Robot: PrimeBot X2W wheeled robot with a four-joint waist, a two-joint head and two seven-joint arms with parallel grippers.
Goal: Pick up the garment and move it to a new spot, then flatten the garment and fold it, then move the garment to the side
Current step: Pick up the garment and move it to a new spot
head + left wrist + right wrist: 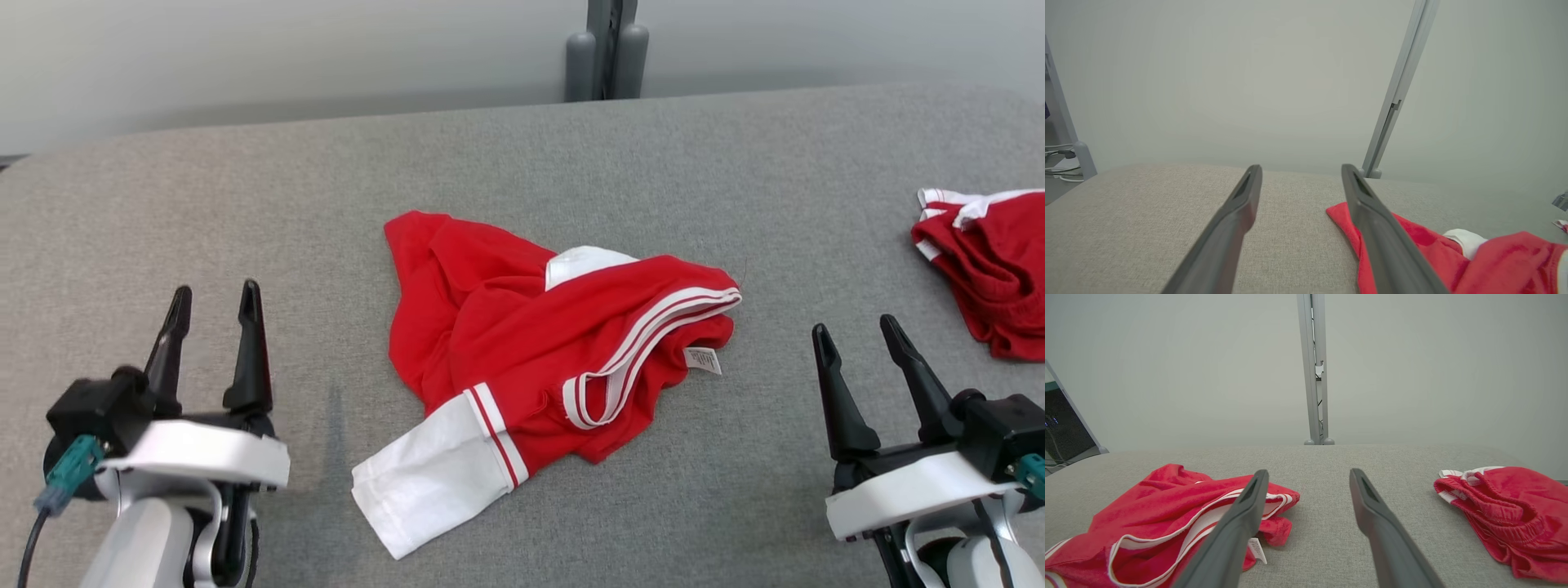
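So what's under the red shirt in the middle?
The grey table shows all around the red shirt, which lies on it. Whatever sits beneath its crumpled folds is covered.

Even soft light, faint shadows, wide-angle edge bending

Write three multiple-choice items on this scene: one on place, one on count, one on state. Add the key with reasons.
1. Where does the crumpled garment lie?
A) on the floor
B) hung on the post
C) between left gripper and right gripper

2. How many red clothes lie on the table?
A) one
B) two
C) three

3. How do the grippers stand?
A) both open, empty
B) left shut on cloth
C) right shut on cloth

Key:
1 C, the head view shows it lying between them.
2 B, a second garment lies at the right edge.
3 A, the fingers are spread with nothing between them.
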